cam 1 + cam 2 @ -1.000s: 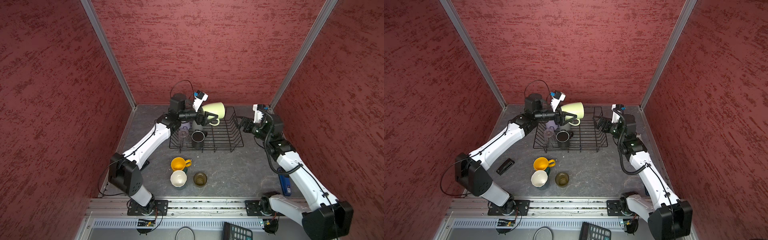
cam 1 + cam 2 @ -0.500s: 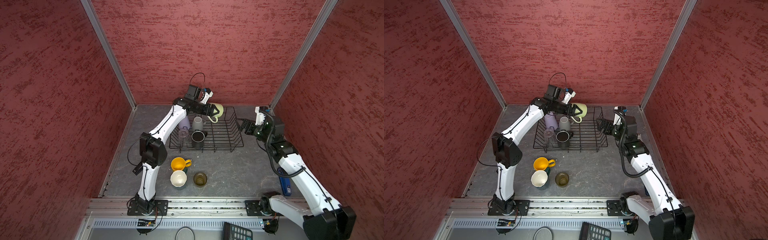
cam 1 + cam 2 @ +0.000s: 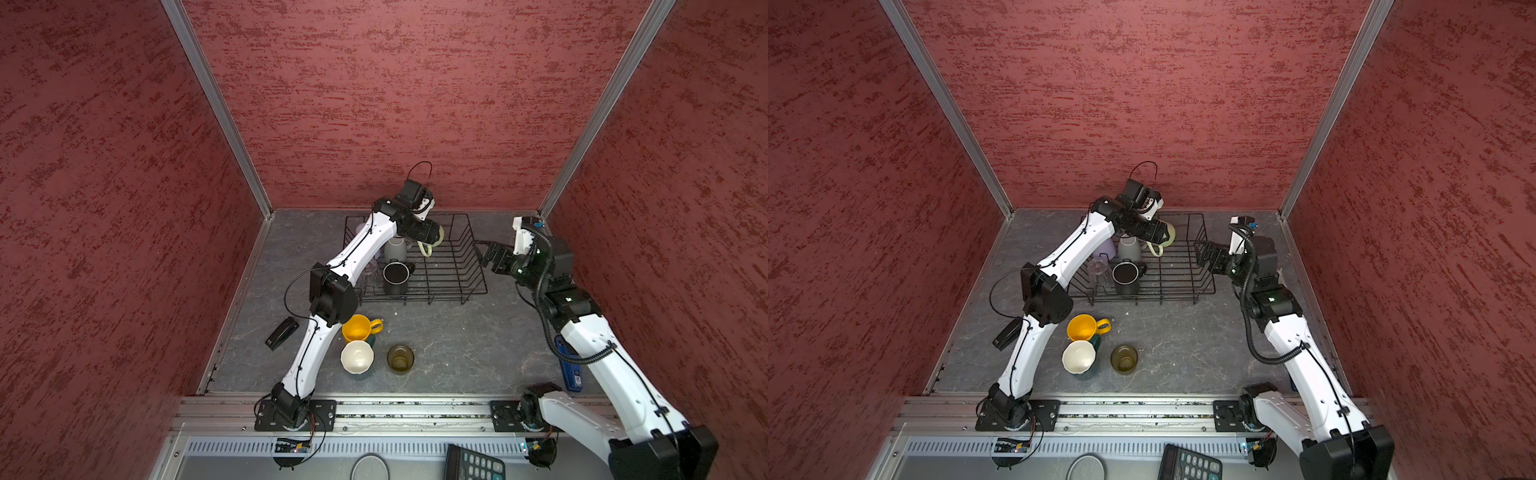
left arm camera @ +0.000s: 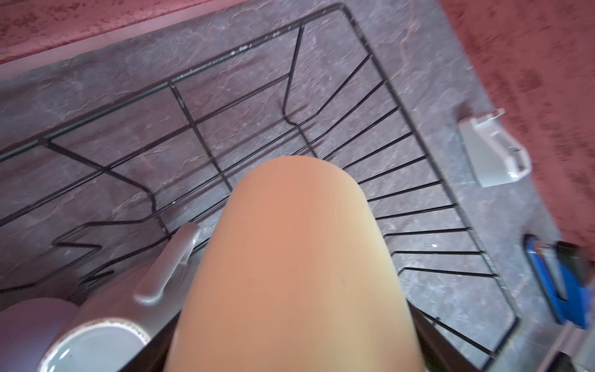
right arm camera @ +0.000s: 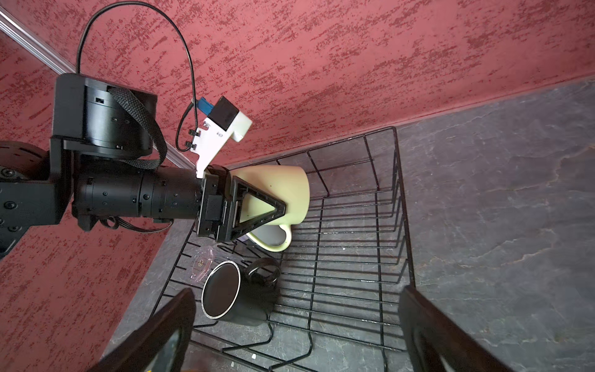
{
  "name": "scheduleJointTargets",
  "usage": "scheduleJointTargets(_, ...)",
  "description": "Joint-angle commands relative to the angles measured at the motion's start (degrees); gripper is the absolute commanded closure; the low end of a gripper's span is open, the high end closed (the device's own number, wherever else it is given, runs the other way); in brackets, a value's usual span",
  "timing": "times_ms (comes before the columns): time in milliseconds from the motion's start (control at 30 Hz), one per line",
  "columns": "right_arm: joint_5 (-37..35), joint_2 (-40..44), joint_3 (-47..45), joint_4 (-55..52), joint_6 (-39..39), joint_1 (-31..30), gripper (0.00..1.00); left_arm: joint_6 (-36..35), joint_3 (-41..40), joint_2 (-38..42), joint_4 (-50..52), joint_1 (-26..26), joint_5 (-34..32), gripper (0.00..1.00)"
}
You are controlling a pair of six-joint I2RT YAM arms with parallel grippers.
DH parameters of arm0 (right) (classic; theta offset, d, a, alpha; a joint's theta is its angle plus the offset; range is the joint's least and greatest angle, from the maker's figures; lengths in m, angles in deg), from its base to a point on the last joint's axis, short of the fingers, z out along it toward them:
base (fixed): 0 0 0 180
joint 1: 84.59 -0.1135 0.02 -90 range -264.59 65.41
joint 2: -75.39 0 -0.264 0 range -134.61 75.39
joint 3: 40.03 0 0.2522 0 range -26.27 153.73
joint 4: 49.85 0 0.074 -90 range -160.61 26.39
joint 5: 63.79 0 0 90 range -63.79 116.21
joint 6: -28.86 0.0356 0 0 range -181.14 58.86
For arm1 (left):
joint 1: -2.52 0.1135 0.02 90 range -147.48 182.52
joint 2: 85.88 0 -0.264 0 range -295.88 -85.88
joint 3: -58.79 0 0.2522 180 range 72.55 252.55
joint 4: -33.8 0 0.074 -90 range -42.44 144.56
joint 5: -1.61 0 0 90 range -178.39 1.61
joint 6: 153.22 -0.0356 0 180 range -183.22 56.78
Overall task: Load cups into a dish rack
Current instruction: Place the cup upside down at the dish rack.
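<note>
The pale green mug (image 5: 289, 183) is gripped, turned on its side, by the left tool (image 5: 273, 199) above the dish rack (image 3: 479, 266), in which a black mug (image 5: 225, 290) is stood upright. The right tool (image 5: 297, 290) is held open and empty near the rack's right side.

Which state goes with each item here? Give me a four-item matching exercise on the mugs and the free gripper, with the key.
Things:
1. pale green mug
2. black mug
3. yellow mug
4. right gripper

States:
A. open, beside the dish rack
B. standing on the table in front of the rack
C. gripped, tipped sideways over the rack
D. upright inside the rack

Pairs: 1-C, 2-D, 3-B, 4-A
</note>
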Motion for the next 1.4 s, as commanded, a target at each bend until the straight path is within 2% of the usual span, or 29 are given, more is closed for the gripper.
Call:
scheduleJointTargets(0, 0.9, 0.7, -0.9, -0.3, 0.7, 0.2, 0.01, -1.3, 3.3, -0.8, -1.5, -0.4, -3.2, 1.0)
scheduleJointTargets(400, 3.7, -0.4, -2.3, 1.6, 2.9, 0.2, 0.01, -1.5, 3.3, -3.8, -1.9, -1.0, -5.2, 0.98)
scheduleJointTargets(800, 5.6, -1.9, -3.0, 3.0, 4.3, 0.2, 0.01, -4.8, 3.1, -5.1, 1.3, -2.7, -8.1, 0.99)
scheduleJointTargets(1367, 6.5, -1.9, -3.8, 3.6, 5.1, 0.2, 0.01, -4.0, 3.2, -6.8, 4.5, -3.7, -10.4, 0.84)
